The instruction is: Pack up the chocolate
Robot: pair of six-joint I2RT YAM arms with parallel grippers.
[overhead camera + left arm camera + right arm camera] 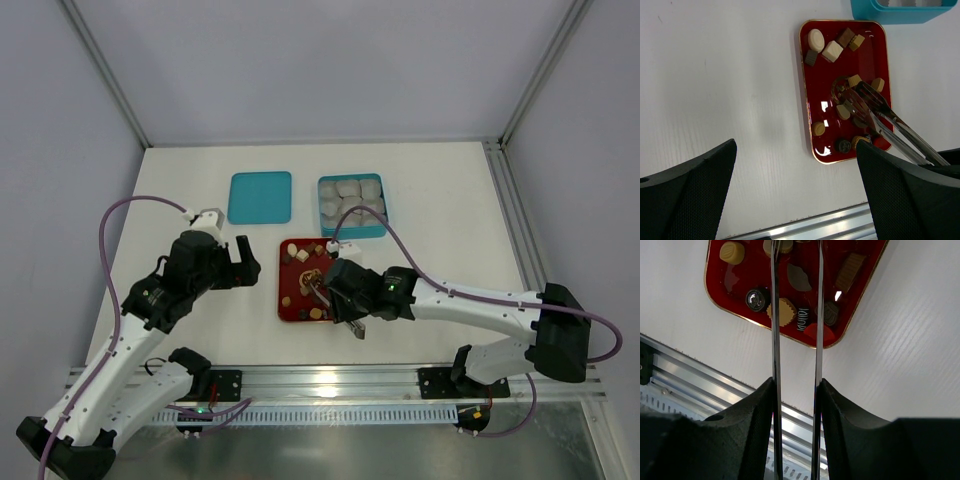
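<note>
White table (440, 200) with both arms on its near edge.

Left arm (150, 300) is bent in from the left. The left gripper (796, 145) hangs over bare table just left of the red tray (862, 57). Its jaws are spread wide with nothing between them.

Right arm (480, 305) reaches in from the right, low over the table. The right gripper (795, 390) is over the tray's near-right end, clamped on a pair of metal tongs (890, 117). Both blades are squeezed between its fingers (755, 410) and run nearly parallel with a narrow gap.

Teal lid (260, 197) lies flat at the far side. A teal box (322, 205) sits just to its right, filled with pale paper cups (350, 195). The tray sits nearer, below the gap between them, apart from both.

The tongs' tips are over the tray's middle, in among a few tan pieces. I can't tell whether they grip one.

The chocolate (832, 51) is all on the tray:
- **Far end:** a cream round piece (816, 38), a cream square, a brown square (845, 36), a small tan one and a greyish one.
- **Middle:** tan pieces around the tips.
- **Near end:** a round tan piece (819, 129), a dark round one (842, 145), a fluted tan one (780, 311) and a red one (818, 333).

No piece shows in the box's cups.
</note>
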